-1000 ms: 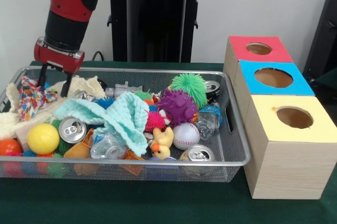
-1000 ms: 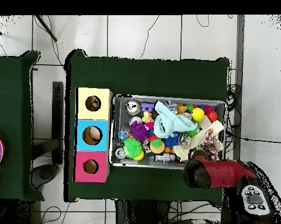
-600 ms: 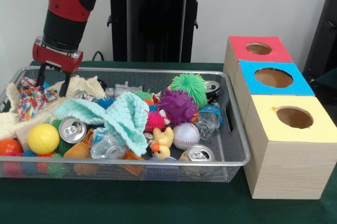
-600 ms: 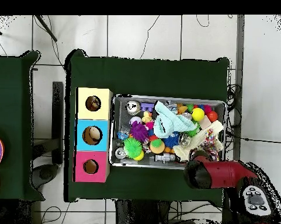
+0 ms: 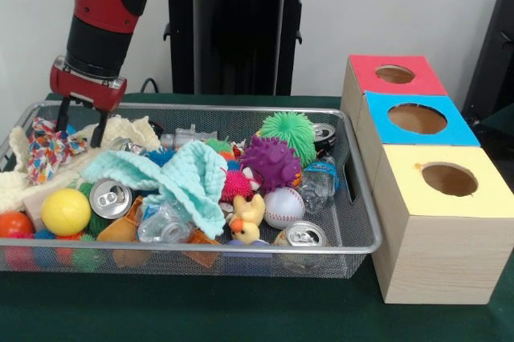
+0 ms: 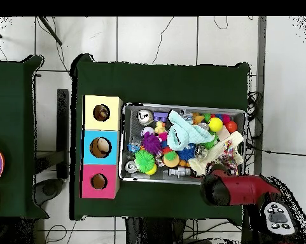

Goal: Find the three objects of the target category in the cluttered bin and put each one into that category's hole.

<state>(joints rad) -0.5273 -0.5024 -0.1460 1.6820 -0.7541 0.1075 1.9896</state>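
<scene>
At the front rim of the wire bin (image 5: pixel 353 234) on the green table (image 5: pixel 201 310) lie a drink can (image 5: pixel 303 235), a yellow duck (image 5: pixel 247 219) and a baseball (image 5: pixel 283 207). Just left of them sit a clear plastic bottle (image 5: pixel 165 224), a second can (image 5: pixel 109 197), a yellow ball (image 5: pixel 65 211) and an orange ball (image 5: pixel 14 224). A mint knitted cloth (image 5: pixel 181 179) is draped over the middle of the pile. Behind it rest a purple spiky ball (image 5: pixel 271 162) and a green spiky ball (image 5: pixel 288 133), with a third can (image 5: pixel 324 132) touching the far right corner. Beside the bin stand three boxes with holes in their tops: yellow (image 5: pixel 446 177) nearest, then blue (image 5: pixel 416 119), then red (image 5: pixel 393 75). At the bin's far left corner the end effector (image 5: pixel 79 126) hangs with its two fingers apart and part of a multicoloured rag between them, tips just above a cream cloth (image 5: pixel 128 129).
</scene>
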